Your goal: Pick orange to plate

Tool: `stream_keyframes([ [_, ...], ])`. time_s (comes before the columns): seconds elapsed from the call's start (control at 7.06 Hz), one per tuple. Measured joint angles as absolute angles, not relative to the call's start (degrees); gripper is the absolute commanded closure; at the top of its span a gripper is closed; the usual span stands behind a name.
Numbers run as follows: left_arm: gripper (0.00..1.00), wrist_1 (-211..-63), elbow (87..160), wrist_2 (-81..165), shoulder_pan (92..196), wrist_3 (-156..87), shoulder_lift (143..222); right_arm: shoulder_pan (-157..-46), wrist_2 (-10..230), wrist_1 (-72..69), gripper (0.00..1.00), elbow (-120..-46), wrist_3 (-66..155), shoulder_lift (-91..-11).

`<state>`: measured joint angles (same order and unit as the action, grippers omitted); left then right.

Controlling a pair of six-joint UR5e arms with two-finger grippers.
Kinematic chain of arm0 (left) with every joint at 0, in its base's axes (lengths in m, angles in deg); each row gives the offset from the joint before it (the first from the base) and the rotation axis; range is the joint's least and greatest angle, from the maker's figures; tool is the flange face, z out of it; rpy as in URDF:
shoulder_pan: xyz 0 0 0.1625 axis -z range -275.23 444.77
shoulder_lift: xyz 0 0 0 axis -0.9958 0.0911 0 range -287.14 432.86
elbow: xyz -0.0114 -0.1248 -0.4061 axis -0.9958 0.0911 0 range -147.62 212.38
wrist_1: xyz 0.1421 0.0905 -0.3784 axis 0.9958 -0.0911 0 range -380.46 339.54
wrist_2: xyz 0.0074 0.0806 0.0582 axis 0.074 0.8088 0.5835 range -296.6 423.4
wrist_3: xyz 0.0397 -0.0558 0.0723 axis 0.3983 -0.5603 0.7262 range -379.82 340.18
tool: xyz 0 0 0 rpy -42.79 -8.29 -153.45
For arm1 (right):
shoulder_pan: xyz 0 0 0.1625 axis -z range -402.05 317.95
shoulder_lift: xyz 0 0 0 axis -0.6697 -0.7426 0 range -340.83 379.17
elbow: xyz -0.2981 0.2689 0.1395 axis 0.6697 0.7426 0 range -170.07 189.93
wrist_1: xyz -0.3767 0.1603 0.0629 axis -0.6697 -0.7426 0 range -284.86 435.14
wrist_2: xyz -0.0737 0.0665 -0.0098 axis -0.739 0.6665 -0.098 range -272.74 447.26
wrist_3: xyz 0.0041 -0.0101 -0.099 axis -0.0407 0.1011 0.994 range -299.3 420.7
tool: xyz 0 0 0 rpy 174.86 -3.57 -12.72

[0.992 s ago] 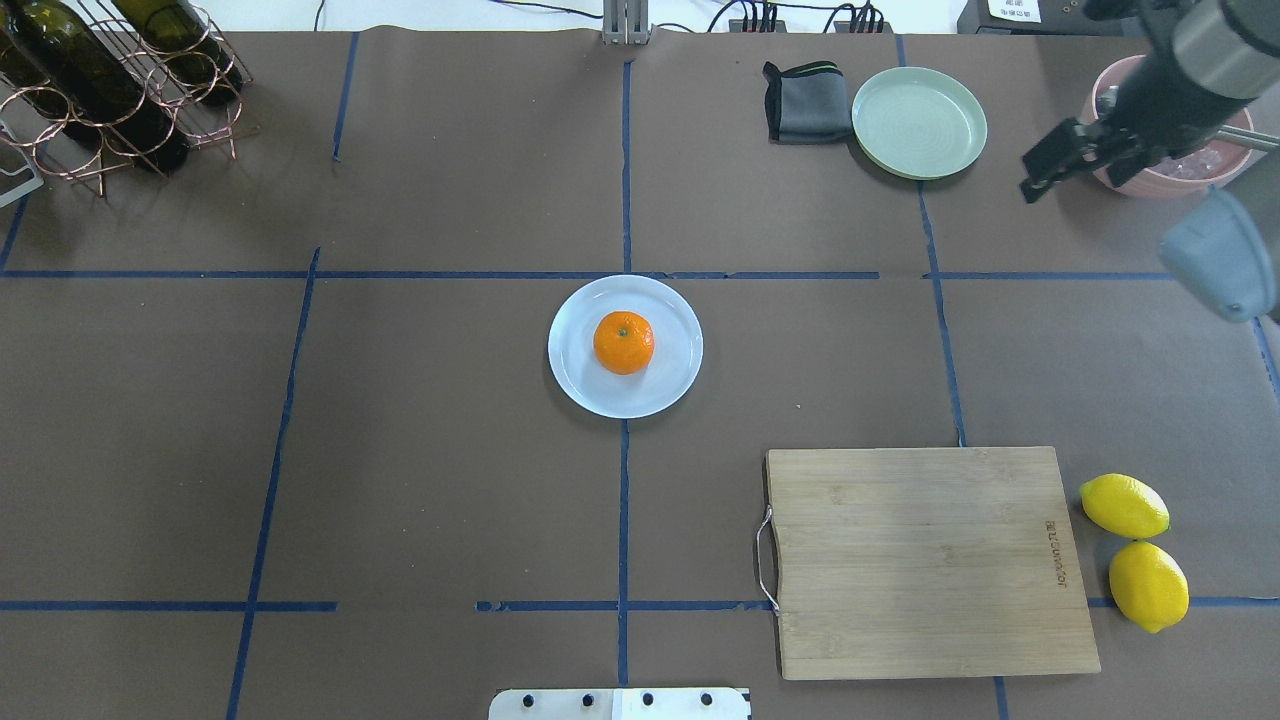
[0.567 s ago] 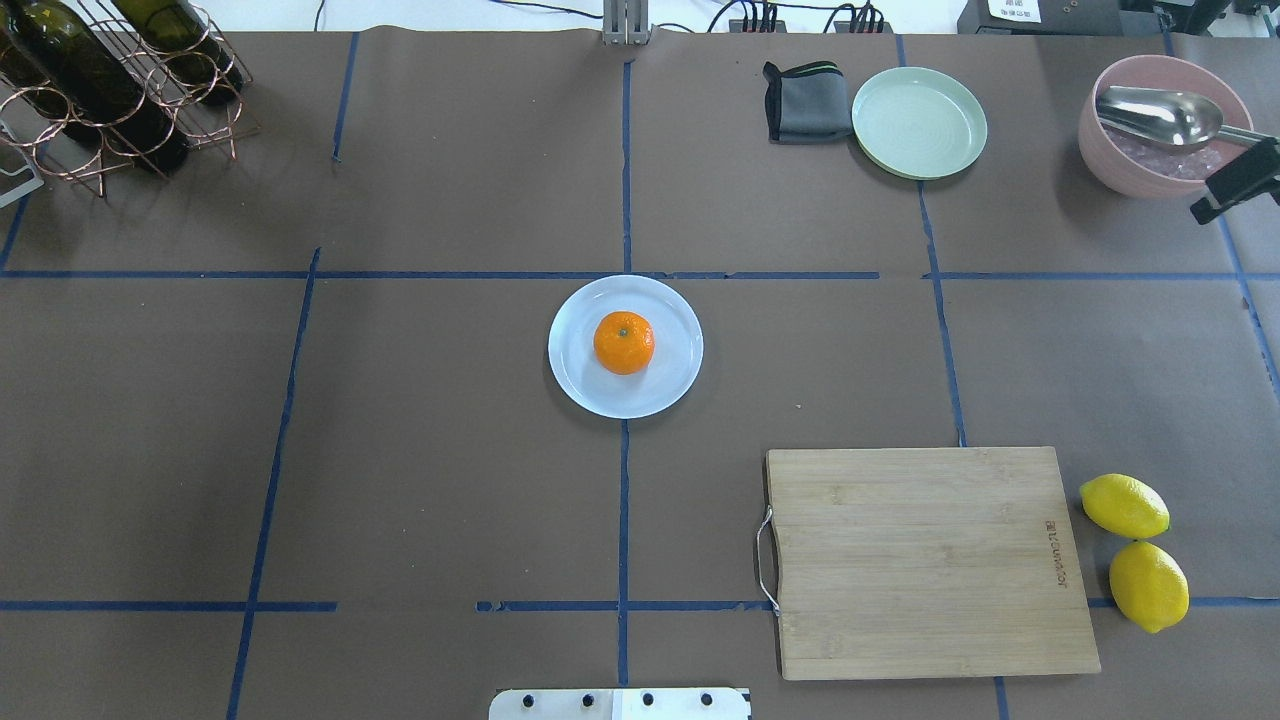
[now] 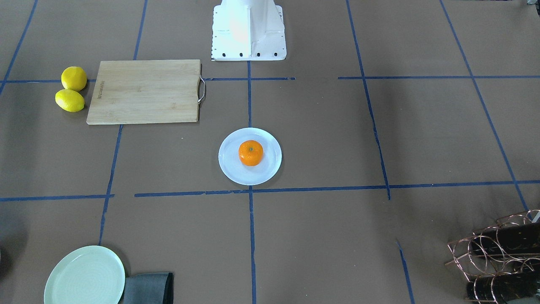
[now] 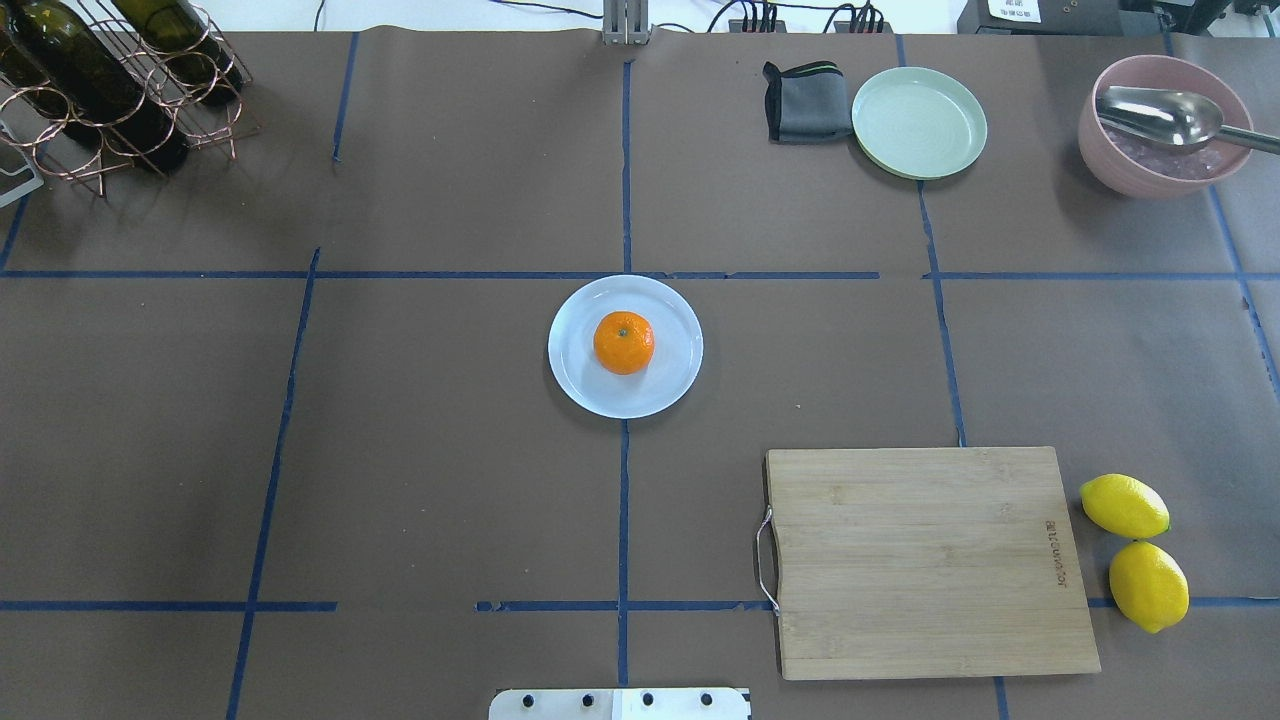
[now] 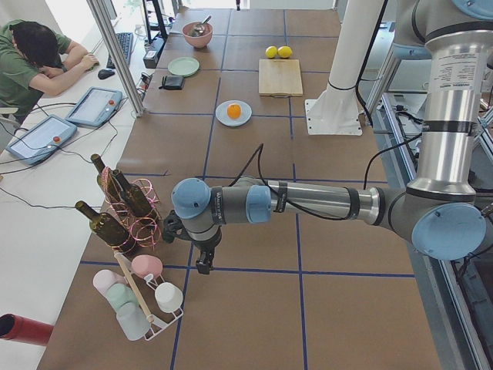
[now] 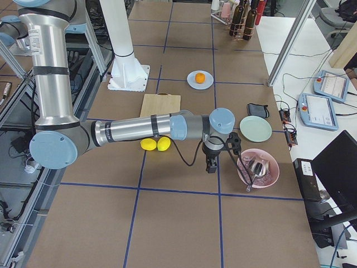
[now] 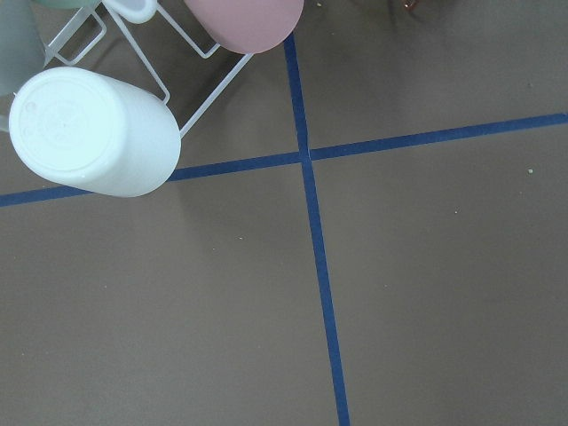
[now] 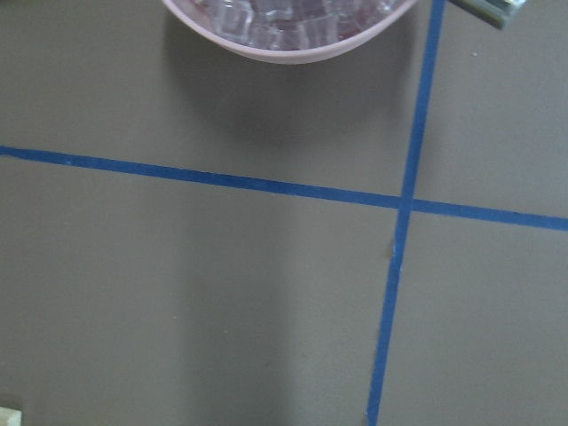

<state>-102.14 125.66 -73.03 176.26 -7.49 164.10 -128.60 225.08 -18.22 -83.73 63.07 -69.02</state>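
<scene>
Our orange (image 4: pixel 624 343) sits in the middle of the plate (image 4: pixel 672 386), so we think the job is done. Both arms reach out high over the surface, far from it, maybe to stay clear. Our left hand (image 5: pixel 202 262) points down by the bottles (image 5: pixel 108 229), and our right hand (image 6: pixel 211 163) by the pink bowl (image 6: pixel 268 182). We cannot tell if either is wide or narrow.

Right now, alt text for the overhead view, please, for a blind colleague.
An orange sits centred on a pale bluish-white plate at mid-table, with no robot arm in view. A cutting board and two lemons lie lower right; a mint-green plate, grey cloth and pink bowl top right; wine rack top left.
</scene>
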Motion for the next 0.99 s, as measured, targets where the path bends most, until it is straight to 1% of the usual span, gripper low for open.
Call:
stream_keyframes([
  [0.28,0.0,-102.09,125.74,-72.93,176.26,-7.51,164.02,-130.0,225.17,-12.11,0.0,-79.45,63.6,-71.34],
  [0.57,0.0,-102.03,125.64,-72.85,176.26,-7.52,164.0,-132.56,225.34,-9.18,0.0,-78.7,64.87,-72.94],
  [0.99,0.0,-102.02,125.5,-72.83,176.26,-7.52,164.07,-134.45,225.58,-11.96,0.0,-79.11,64.92,-71.65],
])
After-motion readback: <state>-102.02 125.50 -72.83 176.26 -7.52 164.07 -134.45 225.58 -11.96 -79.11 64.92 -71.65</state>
